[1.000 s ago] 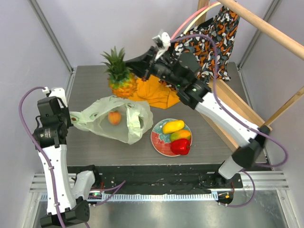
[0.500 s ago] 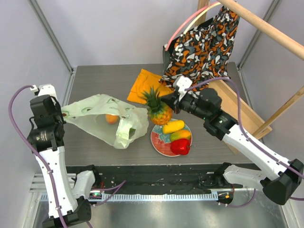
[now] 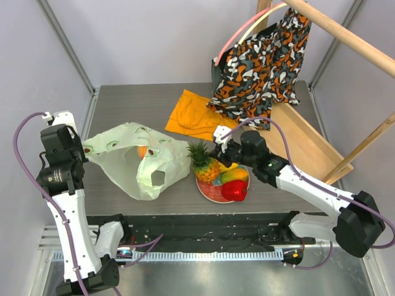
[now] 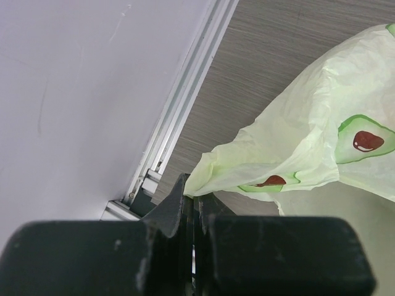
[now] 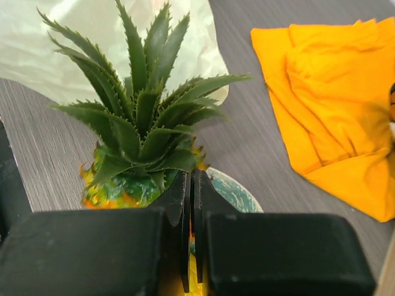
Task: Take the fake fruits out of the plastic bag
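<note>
The pale-green plastic bag [image 3: 139, 163] lies on the table's left half, and a peach [image 3: 142, 151] shows through it. My left gripper [image 3: 84, 150] is shut on the bag's left edge, as the left wrist view shows at my gripper [image 4: 196, 196] and the bag [image 4: 308, 135]. My right gripper [image 3: 216, 153] is shut on the crown of the orange pineapple [image 3: 205, 166] and holds it upright at the left rim of the red floral plate [image 3: 210, 192]. The right wrist view shows the crown [image 5: 142, 123] in front of my gripper [image 5: 190, 180]. A mango [image 3: 235, 175] and red pepper [image 3: 234, 190] lie on the plate.
An orange cloth [image 3: 194, 117] lies behind the plate, and also shows in the right wrist view [image 5: 333, 117]. An orange-black patterned fabric bag [image 3: 262, 61] hangs from a wooden frame [image 3: 302, 139] at the back right. Grey walls close the left and rear sides.
My right gripper carried the pineapple from the back of the table forward and down to the plate's left rim. My left gripper kept hold of the bag, which shifted and spread.
</note>
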Controlling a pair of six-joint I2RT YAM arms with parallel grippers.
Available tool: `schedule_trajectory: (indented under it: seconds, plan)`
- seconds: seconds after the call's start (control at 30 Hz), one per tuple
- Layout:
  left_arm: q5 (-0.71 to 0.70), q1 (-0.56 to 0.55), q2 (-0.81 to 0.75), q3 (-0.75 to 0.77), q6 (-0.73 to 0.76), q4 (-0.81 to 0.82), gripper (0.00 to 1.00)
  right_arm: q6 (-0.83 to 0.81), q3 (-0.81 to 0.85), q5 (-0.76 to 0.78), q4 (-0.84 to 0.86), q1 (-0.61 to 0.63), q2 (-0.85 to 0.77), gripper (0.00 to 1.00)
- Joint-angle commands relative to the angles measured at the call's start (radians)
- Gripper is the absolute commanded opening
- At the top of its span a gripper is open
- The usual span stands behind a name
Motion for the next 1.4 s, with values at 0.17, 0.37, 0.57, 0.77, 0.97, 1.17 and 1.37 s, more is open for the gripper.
schedule_trajectory:
  seconds: [0.17,0.37,0.57,0.77,0.97,1.17,1.37]
  plan:
    - [0.050,0.017,0.006,-0.011,-0.016,0.013,0.00,-0.002,-0.012,-0.029,0.182,0.000,0.098,0.01]
    - [0.056,0.017,0.011,-0.009,-0.010,0.013,0.00,-0.047,-0.030,0.000,0.171,0.001,0.104,0.01]
    - [0.082,0.020,0.009,-0.025,-0.019,0.016,0.00,-0.094,-0.078,0.029,0.142,0.001,0.078,0.06]
    - [0.093,0.020,0.015,-0.025,-0.018,0.022,0.00,-0.103,-0.079,0.055,0.091,0.000,0.062,0.24]
    - [0.113,0.020,0.014,-0.037,-0.019,0.027,0.00,-0.121,-0.066,0.080,0.052,0.000,0.042,0.40]
    - [0.133,0.020,0.008,-0.052,-0.022,0.036,0.00,-0.141,-0.075,0.098,0.030,0.001,0.041,0.43]
    - [0.140,0.020,0.002,-0.051,-0.013,0.029,0.00,-0.126,-0.041,0.101,0.009,0.000,0.037,0.45]
